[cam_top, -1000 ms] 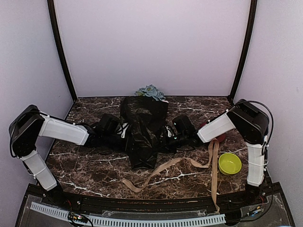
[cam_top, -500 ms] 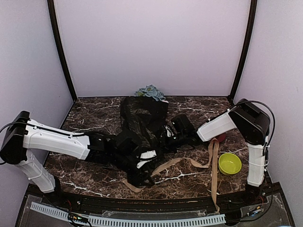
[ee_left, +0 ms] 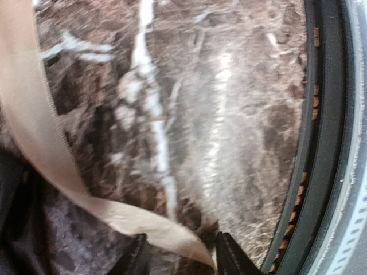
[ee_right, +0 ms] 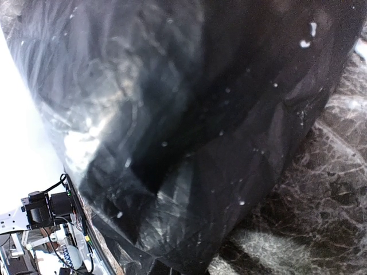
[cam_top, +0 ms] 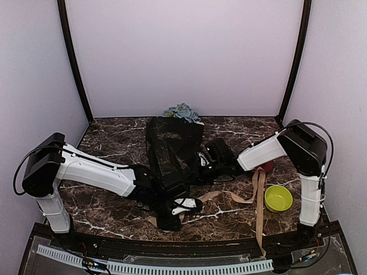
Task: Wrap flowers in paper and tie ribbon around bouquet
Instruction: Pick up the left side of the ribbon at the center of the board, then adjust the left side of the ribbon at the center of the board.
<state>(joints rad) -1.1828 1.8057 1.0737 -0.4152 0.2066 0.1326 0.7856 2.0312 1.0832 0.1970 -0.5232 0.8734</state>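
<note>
The black paper [cam_top: 172,150] lies wrapped lengthwise at the table's middle, with the flowers [cam_top: 182,110] showing blue and green at its far end. The beige ribbon [cam_top: 229,196] lies loose on the table in front of it and runs off to the right. My left gripper [cam_top: 171,219] is low at the ribbon's near left end. In the left wrist view the ribbon [ee_left: 40,143] passes between its parted fingertips [ee_left: 228,256], so the left gripper [ee_left: 182,258] is open. My right gripper [cam_top: 202,163] is shut on the paper's right edge, and the paper [ee_right: 172,143] fills its wrist view.
A yellow-green bowl [cam_top: 278,198] sits at the right front, with a red object [cam_top: 268,167] partly hidden behind the right arm. The black front rail [ee_left: 327,143] of the table lies just beyond the left fingertips. Purple walls close in three sides.
My left arm left the paper's left side, swung forward across its near end and came down at the ribbon's left end. The right arm and the paper stayed put.
</note>
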